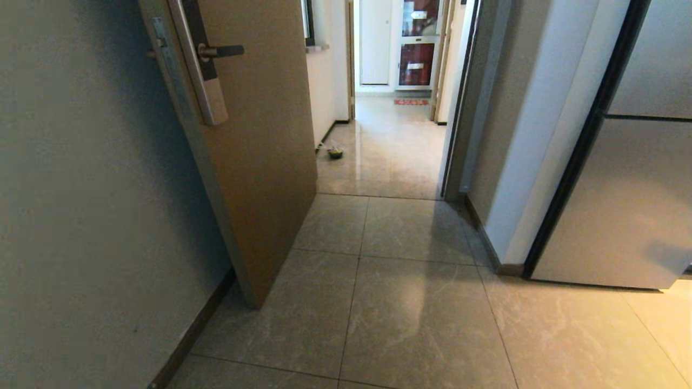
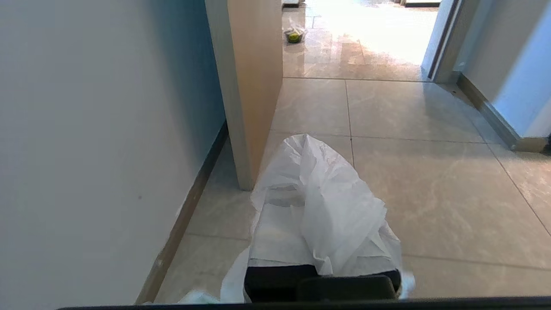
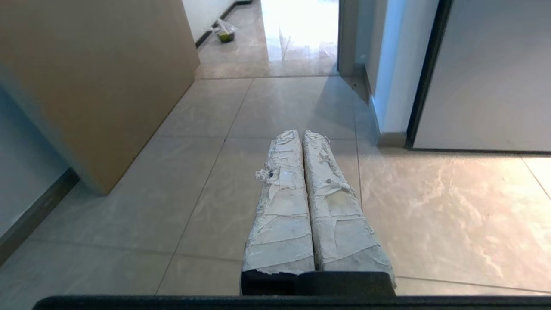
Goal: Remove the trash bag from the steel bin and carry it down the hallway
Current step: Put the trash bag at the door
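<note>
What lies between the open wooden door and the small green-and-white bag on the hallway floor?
Only bare glossy tile: in the head view nothing stands between the door and the bag, which sits by the wall's skirting.

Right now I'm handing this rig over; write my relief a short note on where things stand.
Left pincer: shut on the trash bag, whose white plastic drapes over its fingers.
Right pincer: shut, empty, taped fingers pressed together.
Steel bin: not in view, so the bag is already out.
Ahead: the open door on the left, the hallway beyond the doorway.
Left: drive through and carry the bag down it.
</note>
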Motion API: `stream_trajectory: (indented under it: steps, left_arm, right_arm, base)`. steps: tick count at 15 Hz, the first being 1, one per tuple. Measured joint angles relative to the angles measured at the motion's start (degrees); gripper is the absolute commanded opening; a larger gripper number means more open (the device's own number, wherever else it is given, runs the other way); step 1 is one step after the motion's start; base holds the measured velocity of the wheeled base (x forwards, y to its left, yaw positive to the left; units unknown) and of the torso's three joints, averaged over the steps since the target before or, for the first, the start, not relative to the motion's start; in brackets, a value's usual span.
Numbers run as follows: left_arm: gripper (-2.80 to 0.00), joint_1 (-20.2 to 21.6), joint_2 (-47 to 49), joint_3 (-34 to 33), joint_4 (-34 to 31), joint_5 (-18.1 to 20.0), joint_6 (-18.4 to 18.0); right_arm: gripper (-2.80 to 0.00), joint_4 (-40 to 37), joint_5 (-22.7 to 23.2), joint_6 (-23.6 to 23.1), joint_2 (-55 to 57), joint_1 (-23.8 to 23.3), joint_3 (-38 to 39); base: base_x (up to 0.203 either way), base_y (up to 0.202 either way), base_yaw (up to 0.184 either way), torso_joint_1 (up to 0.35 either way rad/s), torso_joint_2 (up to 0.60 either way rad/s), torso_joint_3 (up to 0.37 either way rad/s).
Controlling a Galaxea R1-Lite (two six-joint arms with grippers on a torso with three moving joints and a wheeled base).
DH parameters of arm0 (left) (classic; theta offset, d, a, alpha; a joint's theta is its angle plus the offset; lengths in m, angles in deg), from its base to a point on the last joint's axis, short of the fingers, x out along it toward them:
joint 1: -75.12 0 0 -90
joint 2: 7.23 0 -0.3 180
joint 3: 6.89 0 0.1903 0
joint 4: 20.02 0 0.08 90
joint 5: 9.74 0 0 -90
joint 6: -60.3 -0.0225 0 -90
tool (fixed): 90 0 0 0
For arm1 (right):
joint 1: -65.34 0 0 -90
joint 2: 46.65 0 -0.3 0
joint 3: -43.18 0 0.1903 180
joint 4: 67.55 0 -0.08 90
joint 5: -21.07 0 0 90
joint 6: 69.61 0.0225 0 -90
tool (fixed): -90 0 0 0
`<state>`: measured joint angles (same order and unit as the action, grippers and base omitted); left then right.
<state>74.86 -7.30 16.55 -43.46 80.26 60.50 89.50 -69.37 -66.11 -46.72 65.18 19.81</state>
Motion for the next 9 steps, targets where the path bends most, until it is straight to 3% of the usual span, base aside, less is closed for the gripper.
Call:
stream_trajectory:
  steps: [9]
  left_arm:
    - [-2.8, 0.0, 0.0, -0.05, 0.03, -0.05, 0.2]
  right_arm:
    - [-2.8, 0.0, -0.02, 0.0, 0.0, 0.02, 0.0]
  base:
    - [0.192, 0.0, 0.001, 0.002, 0.0, 0.001]
